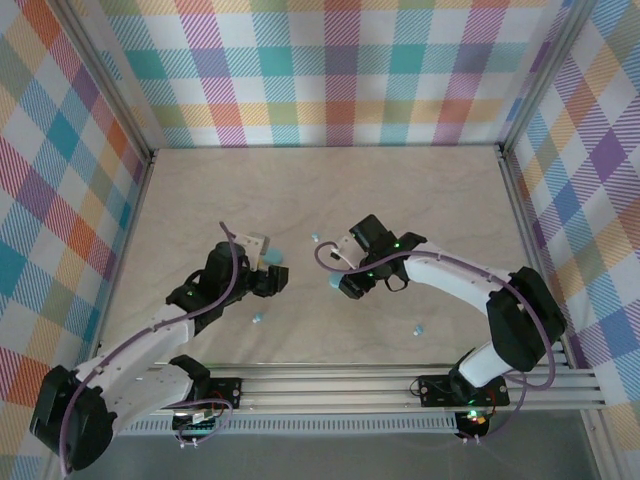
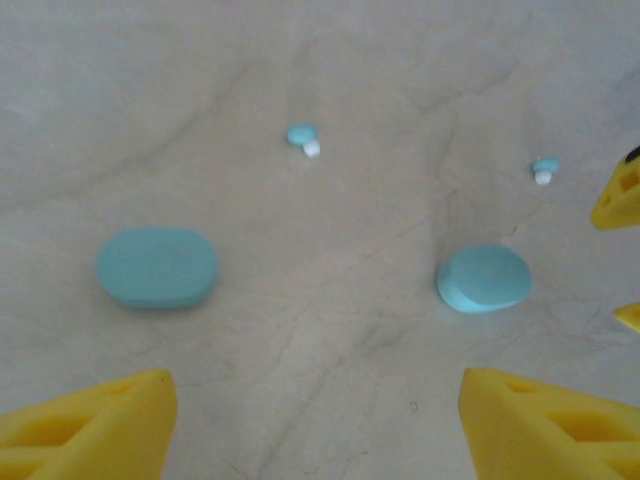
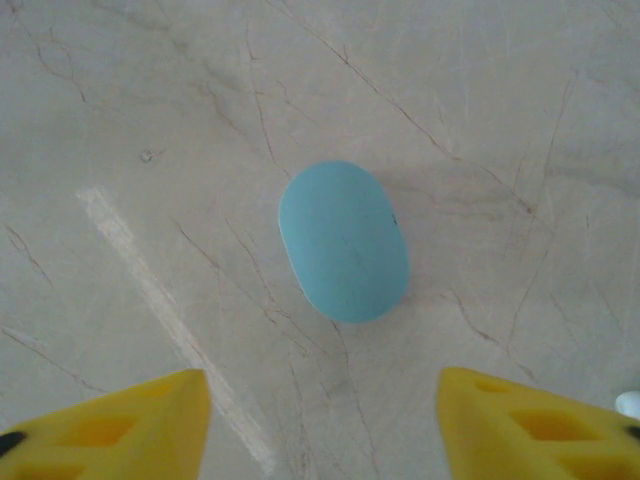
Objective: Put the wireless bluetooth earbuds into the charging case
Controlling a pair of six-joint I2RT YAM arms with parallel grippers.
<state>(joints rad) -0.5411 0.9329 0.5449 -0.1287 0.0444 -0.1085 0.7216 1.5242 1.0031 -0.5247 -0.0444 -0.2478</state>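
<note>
The counter [image 1: 420, 200] is a pale cream slab, matte and veined with thin brown lines like marble. Its far half lies bare. Walls of pastel plaid cloth [image 1: 330, 70], checked in pink, teal, yellow and purple, close it in on three sides, held by an aluminium frame [image 1: 520, 190]. Ribbed aluminium rails [image 1: 340, 385] run along the near edge. In the right wrist view a faint whitish streak [image 3: 170, 320] crosses the counter diagonally.

The left arm [image 1: 150, 345] and the right arm [image 1: 450, 272], white with black joints and purple cables, reach toward the middle and nearly face each other. Two rounded teal plastic charging cases rest flat on the counter, one [image 1: 272, 262] at the left arm's tip and the other [image 1: 332, 283] at the right arm's tip.

The tiny pale blue-teal plastic earbuds lie loose on the counter, outside the cases. One [image 1: 314, 238] is just beyond the cases, one [image 1: 258, 318] is near the left arm, and one [image 1: 416, 328] is on the near side under the right arm.

The left jaws stand apart, their yellow fingers [image 2: 90, 425] flanking bare counter, with both cases ahead of them. The right jaws are also parted and hold nothing. Their yellow fingers [image 3: 540, 420] are short of the case ahead and do not touch it.
</note>
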